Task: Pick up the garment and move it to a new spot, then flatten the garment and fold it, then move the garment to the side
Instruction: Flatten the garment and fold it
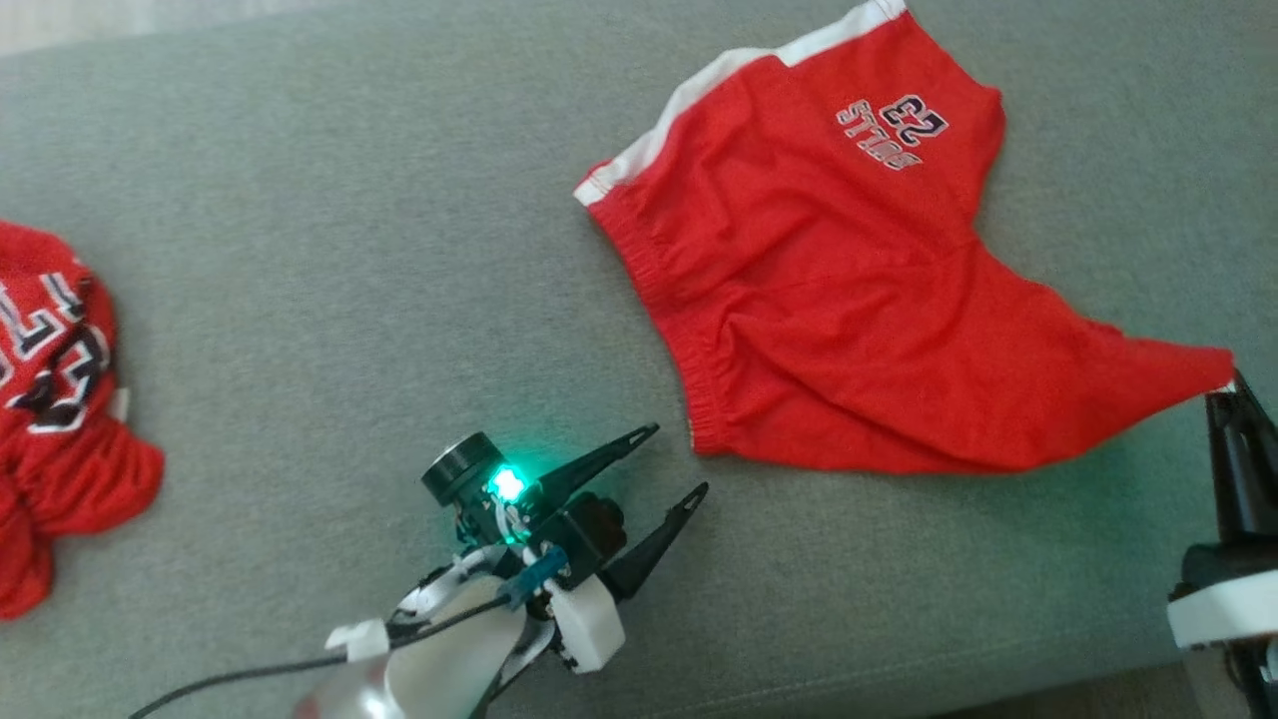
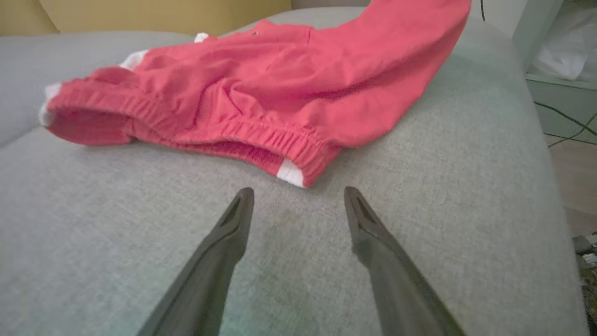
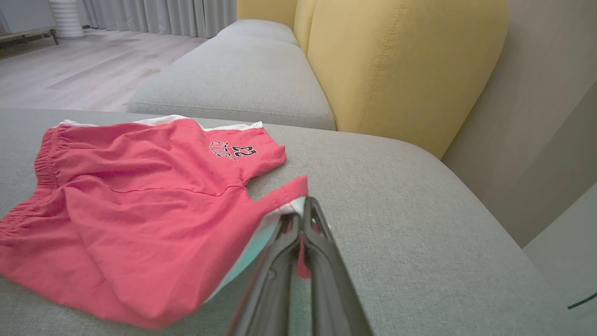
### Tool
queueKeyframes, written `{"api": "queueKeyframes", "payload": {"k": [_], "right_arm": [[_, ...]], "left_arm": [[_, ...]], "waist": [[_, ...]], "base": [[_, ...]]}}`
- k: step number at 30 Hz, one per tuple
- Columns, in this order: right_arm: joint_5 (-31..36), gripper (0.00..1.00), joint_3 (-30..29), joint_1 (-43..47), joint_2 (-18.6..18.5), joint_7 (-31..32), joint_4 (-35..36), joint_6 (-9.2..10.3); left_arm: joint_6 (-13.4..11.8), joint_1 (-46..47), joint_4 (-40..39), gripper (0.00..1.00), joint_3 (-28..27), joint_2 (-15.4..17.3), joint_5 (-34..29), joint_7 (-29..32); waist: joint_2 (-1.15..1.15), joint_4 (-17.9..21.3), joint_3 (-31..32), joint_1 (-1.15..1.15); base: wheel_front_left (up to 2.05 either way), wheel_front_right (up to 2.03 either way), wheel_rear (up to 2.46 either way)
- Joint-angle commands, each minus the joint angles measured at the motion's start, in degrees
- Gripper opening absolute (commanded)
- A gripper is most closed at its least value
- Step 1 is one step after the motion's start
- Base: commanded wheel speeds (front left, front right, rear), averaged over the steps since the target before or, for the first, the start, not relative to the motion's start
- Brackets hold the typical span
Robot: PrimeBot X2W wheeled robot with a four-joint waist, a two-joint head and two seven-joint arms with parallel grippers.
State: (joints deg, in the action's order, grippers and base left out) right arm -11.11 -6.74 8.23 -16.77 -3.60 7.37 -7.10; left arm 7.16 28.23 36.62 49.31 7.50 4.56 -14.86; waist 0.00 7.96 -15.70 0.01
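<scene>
The garment (image 1: 849, 300) is a pair of red shorts with white side stripes and a "23" print, lying spread on the grey sofa seat (image 1: 349, 250). My right gripper (image 1: 1233, 384) is shut on the hem corner of one leg, pulling it out to a point; the right wrist view shows red cloth of the garment (image 3: 140, 210) pinched between its fingers (image 3: 303, 219). My left gripper (image 1: 671, 461) stands open just short of the waistband's near corner, touching nothing. The left wrist view has the elastic waistband of the garment (image 2: 261, 140) a little beyond my open left gripper (image 2: 298, 193).
A second red jersey (image 1: 60, 419) lies crumpled at the seat's left edge. Yellow back cushions (image 3: 396, 65) rise behind the seat. The sofa's front edge runs along the bottom right of the head view, with floor and cables (image 2: 569, 126) beyond.
</scene>
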Motion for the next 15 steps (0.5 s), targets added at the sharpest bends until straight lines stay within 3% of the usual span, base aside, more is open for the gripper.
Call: {"api": "queueKeyframes", "payload": {"k": [1, 3, 4, 5, 8, 9, 10, 15], "right_arm": [[-0.28, 0.0, 1.0, -1.09, -2.03, -0.68, 1.05, -0.39], [-0.01, 0.0, 1.11, -1.58, -2.06, -0.99, 0.59, -0.39], [0.06, 0.0, 1.09, -1.72, -2.01, -1.16, 0.35, -0.39], [0.14, 0.0, 1.04, -1.81, -1.93, -1.32, 0.1, -0.39], [0.49, 0.0, 1.06, -2.02, -1.8, -1.78, -0.65, -0.39], [0.5, 0.0, 1.04, -2.1, -1.85, -2.03, -1.02, -0.39], [0.47, 0.0, 1.09, -2.25, -1.97, -2.31, -1.46, -0.39], [0.63, 0.0, 1.73, -3.01, -1.46, -2.7, -2.31, -0.39]], "left_arm": [[0.27, 2.91, 0.55, 1.0, 0.67, -0.58, 1.71, -0.14], [0.3, 4.73, 1.1, 1.0, 2.99, -0.88, 3.73, -0.14], [0.3, 5.43, 0.97, 0.86, 4.05, -0.87, 4.74, -0.14], [0.31, 5.96, 0.78, 0.57, 5.24, -0.77, 5.83, -0.14], [0.31, 7.49, -0.32, 0.27, 7.74, -0.03, 8.55, -0.14], [0.31, 8.01, -0.49, 0.09, 8.35, 0.26, 9.04, -0.14], [0.32, 8.46, -0.65, 0.0, 8.86, 0.53, 9.47, -0.14], [0.32, 8.77, -2.25, 0.0, 11.67, 1.95, 12.25, -0.14]], "waist": [[0.0, 1.27, -1.15, -0.01], [0.0, 1.71, -1.46, -0.01], [0.0, 1.86, -1.56, -0.01], [0.0, 2.0, -1.66, -0.01], [0.0, 2.3, -1.92, -0.01], [0.0, 2.35, -2.0, -0.01], [0.0, 2.4, -2.05, -0.01], [0.0, 2.72, -1.41, -0.01]], "base": [[0.0, 0.0, 0.0], [0.0, 0.0, 0.0], [0.0, 0.0, 0.0], [0.0, 0.0, 0.0], [0.0, 0.0, 0.0], [0.0, 0.0, 0.0], [0.0, 0.0, 0.0], [0.0, 0.0, 0.0]]}}
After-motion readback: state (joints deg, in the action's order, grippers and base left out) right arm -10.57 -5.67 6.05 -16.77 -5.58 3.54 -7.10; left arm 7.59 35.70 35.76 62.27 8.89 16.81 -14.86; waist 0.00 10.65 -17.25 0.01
